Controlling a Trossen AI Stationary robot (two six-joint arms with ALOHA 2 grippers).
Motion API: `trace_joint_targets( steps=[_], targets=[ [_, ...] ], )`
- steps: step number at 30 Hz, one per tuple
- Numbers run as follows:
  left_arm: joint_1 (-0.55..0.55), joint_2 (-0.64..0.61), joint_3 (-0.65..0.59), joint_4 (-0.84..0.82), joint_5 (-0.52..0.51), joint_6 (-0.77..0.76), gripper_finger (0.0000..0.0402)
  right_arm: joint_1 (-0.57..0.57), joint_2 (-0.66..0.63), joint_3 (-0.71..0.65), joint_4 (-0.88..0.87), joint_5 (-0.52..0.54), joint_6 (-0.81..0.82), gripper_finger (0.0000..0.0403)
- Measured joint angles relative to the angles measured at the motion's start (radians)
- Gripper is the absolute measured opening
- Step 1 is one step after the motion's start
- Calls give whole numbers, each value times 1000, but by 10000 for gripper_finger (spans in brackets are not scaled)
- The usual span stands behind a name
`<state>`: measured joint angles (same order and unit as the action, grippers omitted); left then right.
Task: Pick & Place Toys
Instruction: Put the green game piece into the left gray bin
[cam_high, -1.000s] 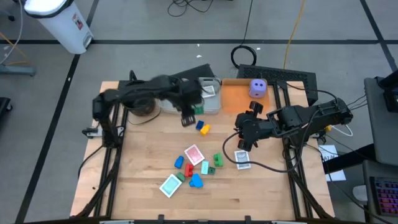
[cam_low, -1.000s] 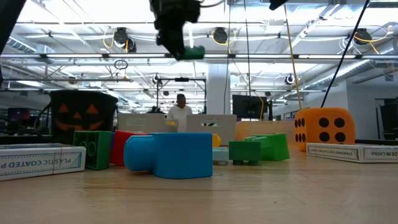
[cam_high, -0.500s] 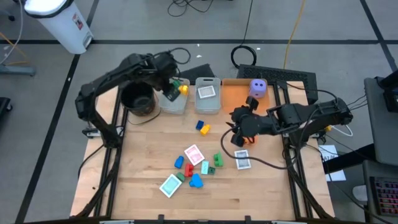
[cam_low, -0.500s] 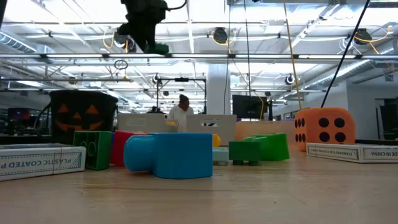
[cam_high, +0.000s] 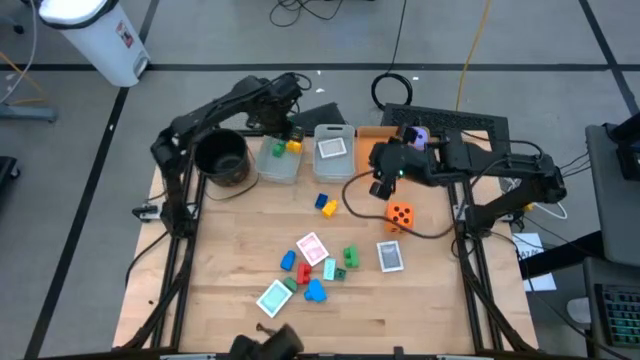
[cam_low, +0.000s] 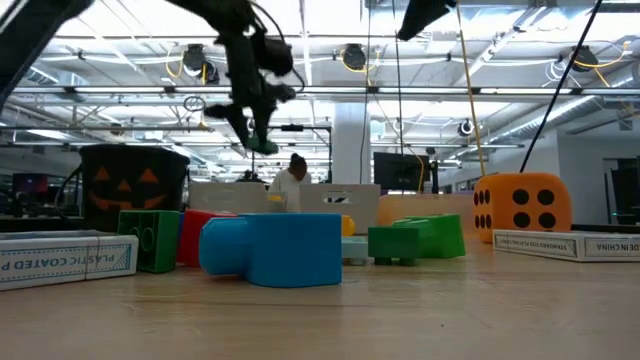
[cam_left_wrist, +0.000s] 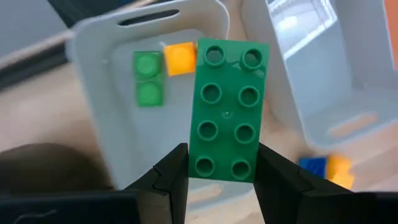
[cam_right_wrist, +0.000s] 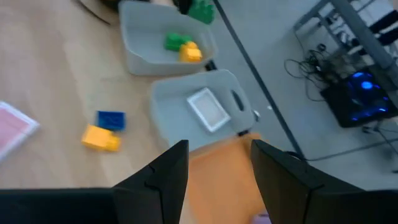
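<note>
While the left gripper (cam_left_wrist: 222, 152) hangs over the left clear bin (cam_left_wrist: 93, 74), at about 11 o'clock on the table (cam_high: 230, 300), its fingers are pinched partway in on the sides of a green eight-stud block (cam_left_wrist: 227, 112), studs facing the wrist camera. Inside that bin lie a small green block (cam_left_wrist: 148, 78) and a yellow block (cam_left_wrist: 179, 57), touching. The second clear bin (cam_high: 352, 168), at 12 o'clock, holds one playing card (cam_high: 333, 148). The orange tray (cam_high: 372, 150), at 1 o'clock, carries the purple die (cam_high: 415, 138), partly hidden by the right arm. The black pot (cam_high: 222, 158) stands at 10 o'clock.

The right gripper (cam_right_wrist: 219, 149) hovers above the tray's near edge, fingers apart with nothing between them. The orange die (cam_high: 400, 215) sits on the wood at 3 o'clock, with a card (cam_high: 390, 257) just below it at 4. Near 6 o'clock lies a cluster of blocks (cam_high: 316, 280) and two more cards. Beyond the table is a bright hall with a person (cam_low: 292, 175) standing far back.

Half a second ago the left gripper was at the bin's pot-side edge. The right arm lay lower over the table, covering the orange die.
</note>
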<state>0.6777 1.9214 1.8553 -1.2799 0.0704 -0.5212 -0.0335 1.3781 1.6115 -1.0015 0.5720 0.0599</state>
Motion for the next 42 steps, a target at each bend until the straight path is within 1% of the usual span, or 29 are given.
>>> trace_joint_targets(
  steps=[1, 3, 7, 10, 16, 19, 24, 28, 32, 34, 38, 42],
  targets=[
    [9, 18, 0, 11, 19, -16, 140, -19, 0, 0, -7, -2, -15, 167],
    [17, 49, 0, 19, 21, -43, 140, -58, 0, 0, -20, -39, -35, 167],
    [22, 76, 0, 14, -8, -87, 140, -133, 0, 0, -19, -171, -64, 167],
    [22, 82, 0, 4, -54, -132, 140, -173, 0, 0, -14, -236, -93, 167],
    [27, 82, 0, -5, -130, -151, 140, -212, 0, 0, 9, -241, -110, 167],
    [39, 80, -17, 0, -132, -149, 140, -219, 0, 0, 10, -241, -109, 167],
    [53, 81, -86, 7, -130, -135, 140, -222, 0, 0, 10, -242, -70, 167],
    [61, 82, -150, 53, -96, -118, 140, -222, 0, 0, 10, -242, -37, 167],
    [52, 82, -171, 67, -75, -86, 140, -222, 0, 0, 13, -237, -9, 167],
    [37, 82, -173, 63, -81, -84, 140, -222, 0, 0, 25, -236, 8, 167],
    [5, 76, -173, 56, -142, -79, 140, -222, 0, 0, 55, -236, 15, 167],
    [3, 75, -172, 80, -149, -87, 140, -222, 0, 0, 77, -236, 32, 167]
  ],
)
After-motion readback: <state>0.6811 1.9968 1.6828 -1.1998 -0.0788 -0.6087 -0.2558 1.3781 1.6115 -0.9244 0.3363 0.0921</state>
